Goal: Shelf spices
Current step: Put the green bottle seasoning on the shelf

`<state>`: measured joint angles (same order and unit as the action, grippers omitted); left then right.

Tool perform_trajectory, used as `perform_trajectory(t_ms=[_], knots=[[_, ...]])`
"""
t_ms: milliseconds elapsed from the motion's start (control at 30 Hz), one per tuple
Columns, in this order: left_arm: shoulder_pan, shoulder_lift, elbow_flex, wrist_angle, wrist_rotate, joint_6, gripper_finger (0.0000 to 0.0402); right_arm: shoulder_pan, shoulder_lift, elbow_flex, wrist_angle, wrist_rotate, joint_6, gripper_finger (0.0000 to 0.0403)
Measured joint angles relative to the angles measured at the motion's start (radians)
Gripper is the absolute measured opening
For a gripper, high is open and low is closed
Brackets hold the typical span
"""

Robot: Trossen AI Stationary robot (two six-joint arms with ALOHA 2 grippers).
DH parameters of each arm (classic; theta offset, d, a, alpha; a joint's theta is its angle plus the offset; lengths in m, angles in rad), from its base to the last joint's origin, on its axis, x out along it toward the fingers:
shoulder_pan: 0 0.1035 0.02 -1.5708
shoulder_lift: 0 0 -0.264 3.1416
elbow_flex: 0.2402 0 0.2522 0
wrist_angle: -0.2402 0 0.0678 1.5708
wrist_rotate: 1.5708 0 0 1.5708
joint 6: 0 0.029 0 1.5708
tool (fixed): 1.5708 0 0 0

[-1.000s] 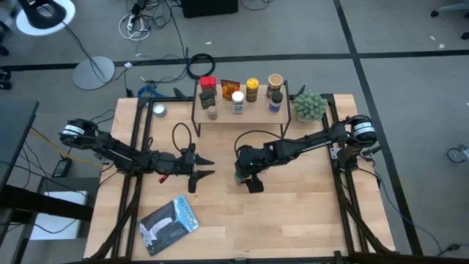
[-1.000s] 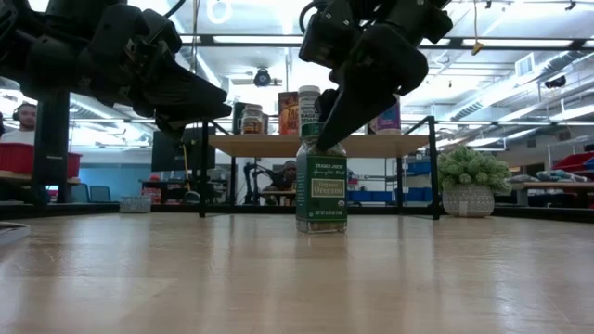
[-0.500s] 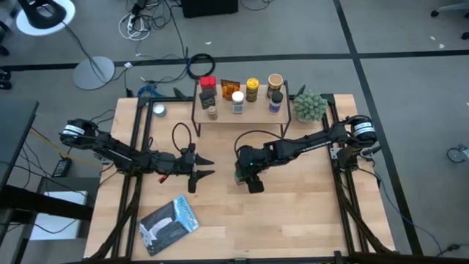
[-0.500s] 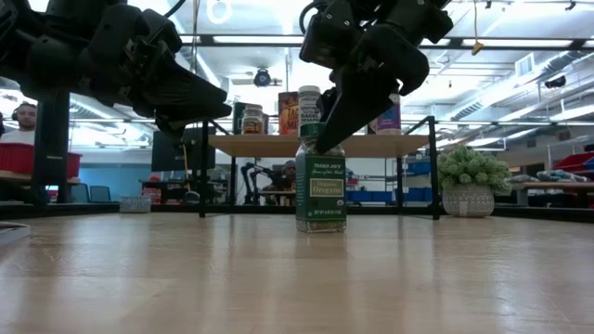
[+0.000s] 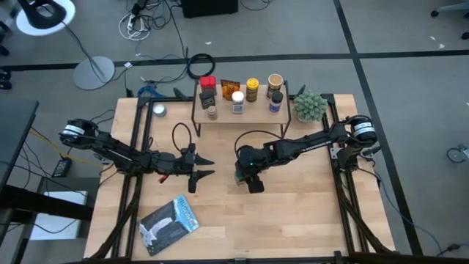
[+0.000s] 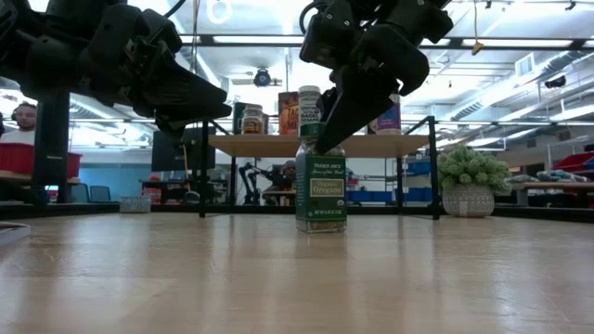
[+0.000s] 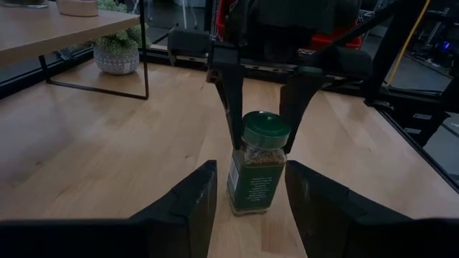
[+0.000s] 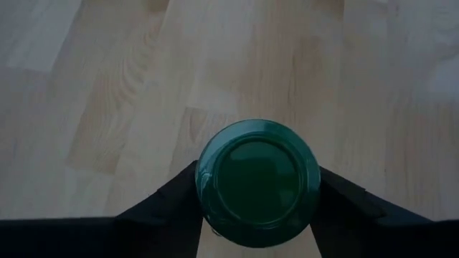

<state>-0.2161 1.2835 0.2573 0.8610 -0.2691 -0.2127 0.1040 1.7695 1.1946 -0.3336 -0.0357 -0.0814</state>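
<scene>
A: Where is the green-lidded glass jar of oregano (image 6: 321, 195)?

B: Upright on the light wooden desk (image 5: 293, 213), near the middle, on the near side of the low light-wood shelf with black metal legs (image 5: 258, 113) and well apart from it.

A: And the right pincer (image 7: 265, 118)?

B: It comes down from above, one dark finger on each side of the jar's green lid (image 8: 258, 180), pressed against it. The jar's base sits on the desk.

A: The left one?

B: The left pincer (image 5: 206, 166) hangs just left of the jar, pointed at it, its fingers (image 7: 186, 204) parted with nothing between them. The left wrist view looks through that gap straight at the jar.

A: What's on the shelf?

B: A cluster of small spice jars and packets (image 5: 239, 93): red, orange, yellow, tan, white and dark ones. A spiky green plant in a pot (image 5: 309, 106) stands just right of the shelf, and a flat blue-grey packet (image 5: 169, 224) lies at the near left of the desk.
</scene>
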Motion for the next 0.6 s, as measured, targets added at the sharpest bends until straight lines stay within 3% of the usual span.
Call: perform_trajectory(t_ms=[600], knots=[[0.0,0.0,0.0,0.0,0.0,0.0,0.0169,0.0,-0.015,0.0,-0.008,0.0,0.001,0.021]])
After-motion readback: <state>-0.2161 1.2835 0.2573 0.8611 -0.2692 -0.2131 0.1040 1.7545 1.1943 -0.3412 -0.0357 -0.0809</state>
